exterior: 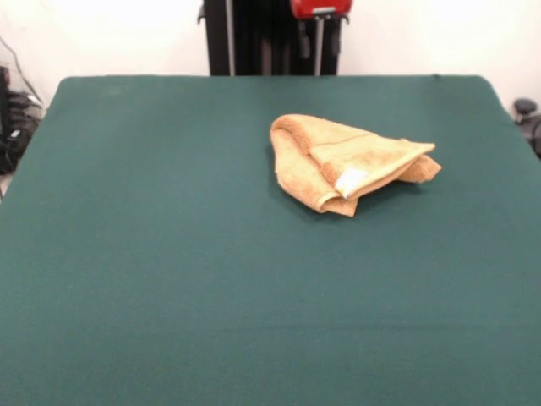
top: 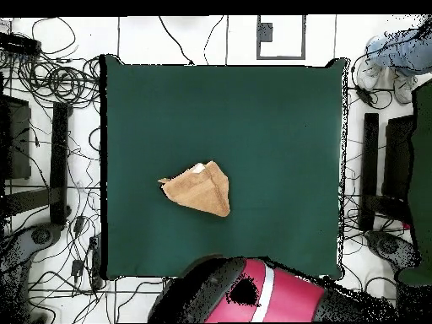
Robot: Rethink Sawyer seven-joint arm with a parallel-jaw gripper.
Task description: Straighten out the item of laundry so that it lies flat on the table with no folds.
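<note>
The hand [exterior: 319,12] is seen only in the front view, as a red fitting with a thin grey rod below it at the top edge, drawn back against the black pedestal [exterior: 254,38]. Nothing is held by it, and it is open. In the overhead view only the red and black bulk of the arm [top: 253,295] is shown, at the bottom edge, just off the desk.

One towel [exterior: 347,162] is counted, lying on the dark green desk [exterior: 169,254] well apart from the hand. It is tan-orange terry cloth, folded over on itself into a rough wedge, not flat. In the front view a rounded fold is presented on the left, a hemmed border runs across the upper layer, and a small white tag [exterior: 350,182] is seen at the near edge; two layered corners point right. The towel sits right of centre and in the far half of the desk in this view.

In the overhead view the towel [top: 199,189] is seen as a triangle near the middle of the desk [top: 278,126], slightly towards the robot's side, with a pale patch at its upper edge. Cables, black equipment and a person's bluish sleeve [top: 396,51] at the upper right corner are shown there.
</note>
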